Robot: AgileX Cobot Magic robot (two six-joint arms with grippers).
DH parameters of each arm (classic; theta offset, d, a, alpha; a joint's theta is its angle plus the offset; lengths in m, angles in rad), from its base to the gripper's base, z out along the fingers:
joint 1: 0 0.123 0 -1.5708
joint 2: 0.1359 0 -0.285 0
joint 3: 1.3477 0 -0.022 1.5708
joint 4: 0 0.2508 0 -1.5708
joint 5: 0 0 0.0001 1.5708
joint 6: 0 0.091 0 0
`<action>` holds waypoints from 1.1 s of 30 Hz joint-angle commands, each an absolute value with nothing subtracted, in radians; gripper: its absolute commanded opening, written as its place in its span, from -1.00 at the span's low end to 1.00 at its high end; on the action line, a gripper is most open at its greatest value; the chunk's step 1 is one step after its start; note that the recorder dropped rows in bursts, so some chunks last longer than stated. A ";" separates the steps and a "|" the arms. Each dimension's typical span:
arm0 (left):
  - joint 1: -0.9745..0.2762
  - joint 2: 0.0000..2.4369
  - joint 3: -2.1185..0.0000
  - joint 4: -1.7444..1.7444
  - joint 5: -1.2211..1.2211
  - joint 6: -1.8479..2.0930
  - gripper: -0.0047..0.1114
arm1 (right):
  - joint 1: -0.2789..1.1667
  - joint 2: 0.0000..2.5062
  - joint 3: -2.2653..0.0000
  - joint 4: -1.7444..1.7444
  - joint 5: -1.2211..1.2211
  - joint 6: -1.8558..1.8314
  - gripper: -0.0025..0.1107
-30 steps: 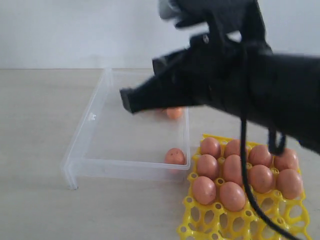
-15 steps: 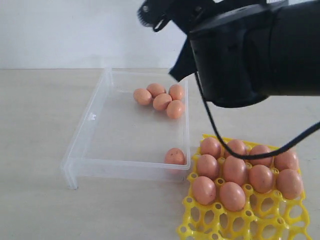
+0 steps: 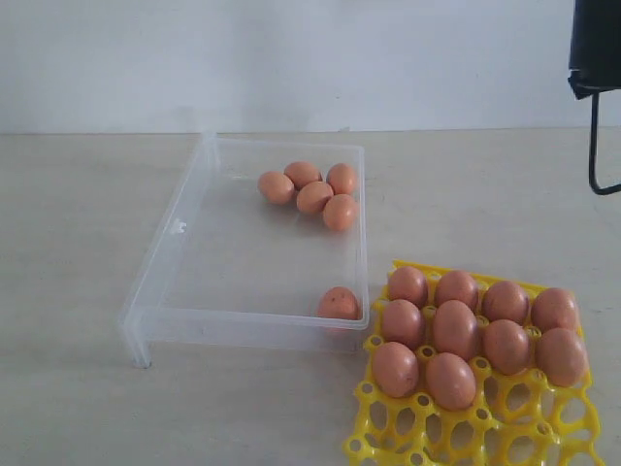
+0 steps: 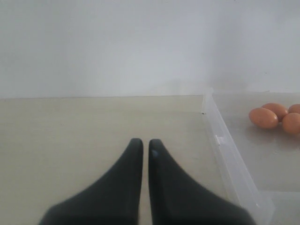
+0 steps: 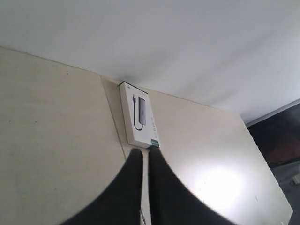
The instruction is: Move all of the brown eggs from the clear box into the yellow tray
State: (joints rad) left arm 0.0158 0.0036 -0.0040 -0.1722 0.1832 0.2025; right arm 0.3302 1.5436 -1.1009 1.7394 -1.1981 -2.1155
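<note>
6 brown eggs [image 3: 314, 197] lie in the clear box [image 3: 243, 325], while 10 already sit in the yellow tray [image 3: 372, 398], which stands on the tabletop [image 3: 78, 214] just beside the box's near right corner. Of the 6, 5 huddle together by the far right wall. 1 lone egg [image 3: 339, 303] lies apart in the near right corner, just across the wall from the tray. The left fingers [image 4: 135, 150] are pressed narrow, with only a slit between them, and hold nothing. The left wrist view has them well above bare tabletop outside the box's left wall, with the huddle beyond that wall. The right fingers [image 5: 133, 161] are closed together and empty too, facing a white packet [image 5: 139, 115] on the tabletop rather than the box. Only a dark piece of the right arm [image 3: 594, 44] shows in the exterior view, at the upper right edge. Every egg yet to move hugs the box's right side, next to the tray, so the right arm looks better placed for the carry, though the left fingers face the box. The lone egg's long axis seems to run roughly along the near wall, with 2 walls crowding it. Whichever fingers go would probably have to open wide and come down across its short width.
</note>
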 commanded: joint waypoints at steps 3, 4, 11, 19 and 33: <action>0.012 0.000 0.000 -0.171 0.181 0.203 -0.85 | 0.265 1.527 -1.099 1.490 -1.174 -1.758 -0.96; 0.012 0.000 0.000 -0.171 0.181 0.203 -0.85 | 0.262 1.527 -1.099 1.439 -1.202 -1.657 -0.96; 0.012 0.000 0.000 -0.171 0.181 0.203 -0.85 | 0.257 1.497 -1.099 1.250 -1.221 -1.114 -0.96; 0.012 0.000 0.000 -0.171 0.181 0.203 -0.85 | 0.230 1.422 -1.111 1.220 -1.152 -0.432 -0.96; 0.012 0.000 0.000 -0.171 0.181 0.203 -0.85 | 0.367 1.223 -1.159 -0.302 0.232 0.040 -0.96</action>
